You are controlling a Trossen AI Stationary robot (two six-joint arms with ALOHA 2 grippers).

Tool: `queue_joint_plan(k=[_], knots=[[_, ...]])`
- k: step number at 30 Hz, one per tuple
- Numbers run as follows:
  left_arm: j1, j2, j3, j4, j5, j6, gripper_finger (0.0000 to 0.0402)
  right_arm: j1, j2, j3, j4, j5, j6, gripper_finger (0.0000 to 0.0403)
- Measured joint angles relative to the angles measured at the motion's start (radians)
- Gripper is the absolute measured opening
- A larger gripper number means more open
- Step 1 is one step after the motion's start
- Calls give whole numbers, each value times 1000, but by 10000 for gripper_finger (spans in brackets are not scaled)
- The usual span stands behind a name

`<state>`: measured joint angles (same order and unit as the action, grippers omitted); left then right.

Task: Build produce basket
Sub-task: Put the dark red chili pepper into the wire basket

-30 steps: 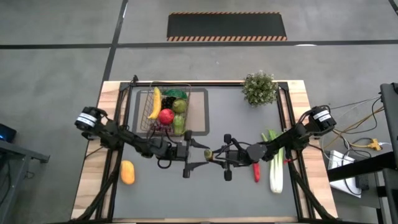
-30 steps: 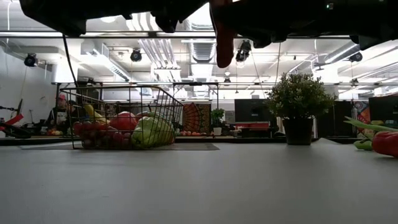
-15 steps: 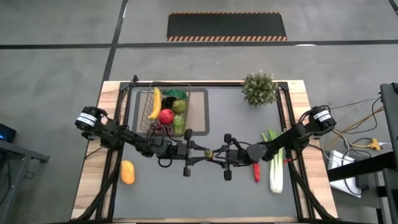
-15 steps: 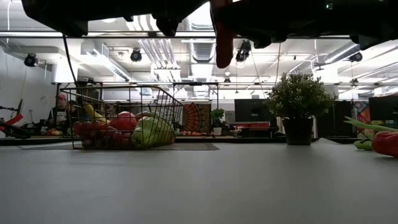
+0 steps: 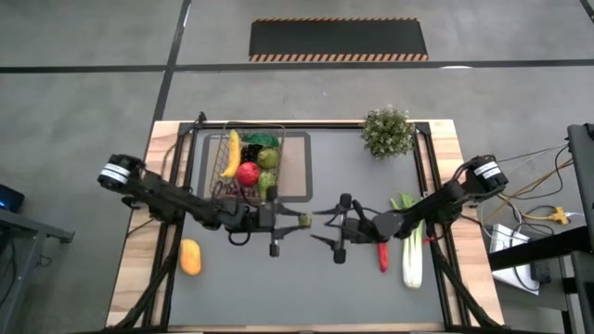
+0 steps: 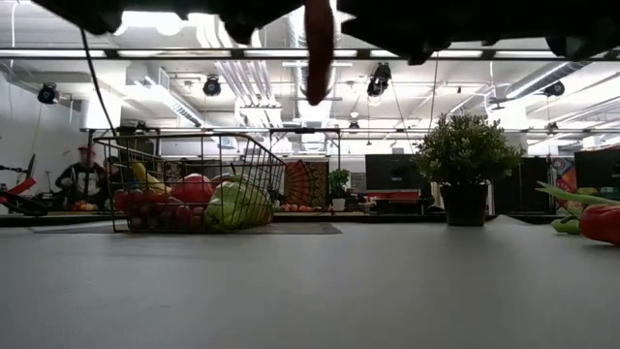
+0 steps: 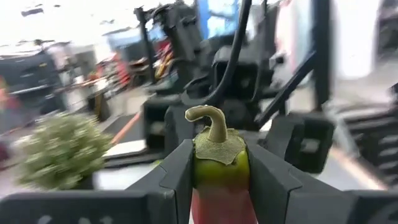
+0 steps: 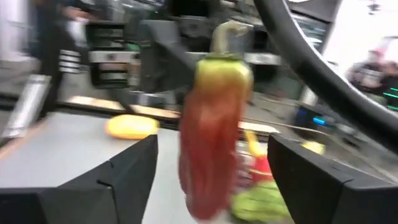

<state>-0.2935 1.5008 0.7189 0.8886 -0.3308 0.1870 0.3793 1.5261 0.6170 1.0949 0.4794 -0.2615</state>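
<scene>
- Red chili (image 7: 219, 177) sits clamped between your left tool's (image 5: 299, 221) fingers (image 7: 177, 174), green stem cap up and its long axis hanging straight down, as the low view shows it dangling (image 6: 317, 53) well above the tabletop (image 5: 353, 278).
- Your right tool (image 5: 323, 223) stands wide open with nothing in it, facing the chili from just beside it on the 3 o'clock side; its fingers (image 8: 121, 174) flank the chili (image 8: 214, 118) without touching.
- From the left tool, the basket (image 5: 251, 130) lies near, toward 11 o'clock in the high view; I judge the left arm the nearer one for the drop.
- Inside the basket you already have a banana (image 5: 231, 153), a red apple (image 5: 247, 173), green pears (image 5: 268, 158) and dark grapes (image 5: 227, 190); in the low view it looks fairly full (image 6: 194, 199).
- Outside it: an orange fruit (image 5: 189, 256) at 8 o'clock of the left tool, a second chili (image 5: 381, 255) and a leek (image 5: 408, 243) on the right side, beside the right arm.
- A potted plant (image 5: 387, 131) stands at the far right; leave it alone.
- Lift high enough to clear the rim before releasing, I would say.
</scene>
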Motion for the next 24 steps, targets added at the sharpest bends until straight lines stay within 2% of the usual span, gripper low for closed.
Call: queue_joint_plan(k=[5,9,13,15,20,24], knots=[[9,-160,-1,-278,-221,80,101,-1,-48,0,-64,189,19,311],[44,-268,-19,-413,-558,85,101,-1,-65,-1,-104,303,57,318],[99,-349,-76,-409,-936,78,101,-1,-65,-2,-121,315,76,313],[146,-382,-124,-406,-1055,27,102,0,-60,-2,-117,315,81,308],[279,-411,-232,-399,-1023,-212,102,0,-58,-2,-117,315,80,296],[370,-375,-278,-392,-976,-399,102,-1,-58,-2,-118,316,79,292]])
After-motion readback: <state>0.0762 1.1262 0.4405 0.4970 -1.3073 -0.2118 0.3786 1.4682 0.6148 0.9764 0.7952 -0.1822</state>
